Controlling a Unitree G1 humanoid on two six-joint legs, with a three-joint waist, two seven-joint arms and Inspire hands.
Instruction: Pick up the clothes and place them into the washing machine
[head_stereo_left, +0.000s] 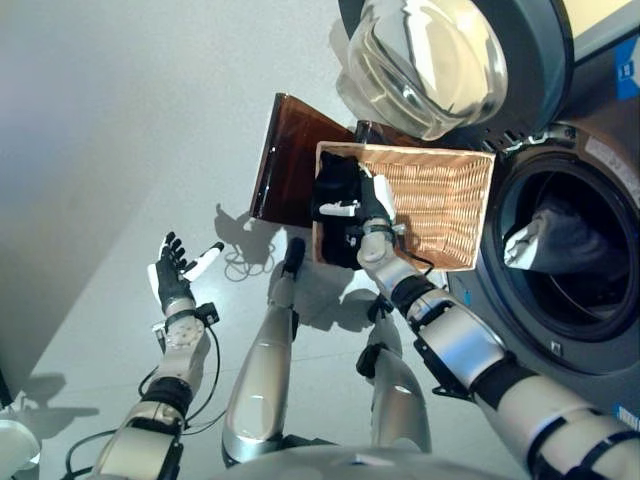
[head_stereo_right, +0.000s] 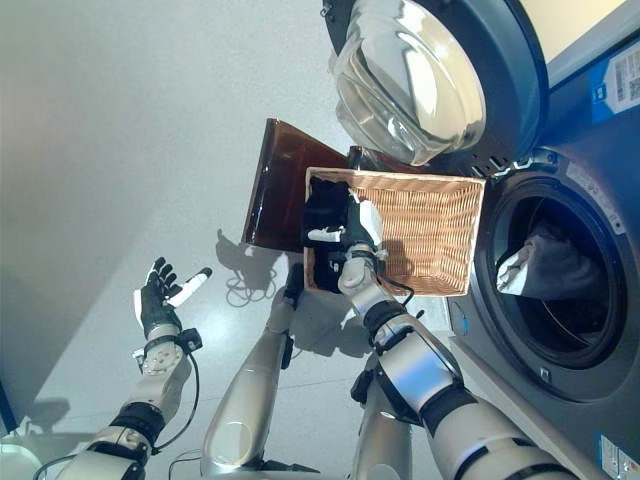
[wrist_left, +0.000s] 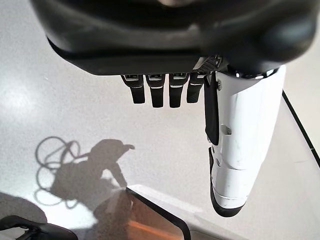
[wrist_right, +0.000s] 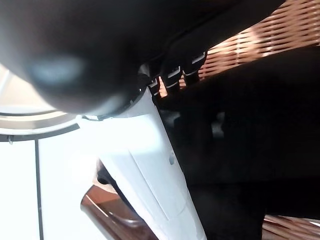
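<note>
Black garment (head_stereo_left: 335, 195): lies at the left end of the wicker basket (head_stereo_left: 440, 200), which rests on a dark brown stand (head_stereo_left: 285, 155) beside the washing machine (head_stereo_left: 585, 250). My right hand (head_stereo_left: 372, 205) is on it; I cannot tell how far its fingers have closed. A pale cloth (head_stereo_left: 545, 240) already sits in the drum. Left hand (head_stereo_left: 175, 270): idle over the floor, fingers spread, holding nothing. I'd gather a full fold and lift clear of the basket rim before swinging to the open door (head_stereo_left: 430, 60).
</note>
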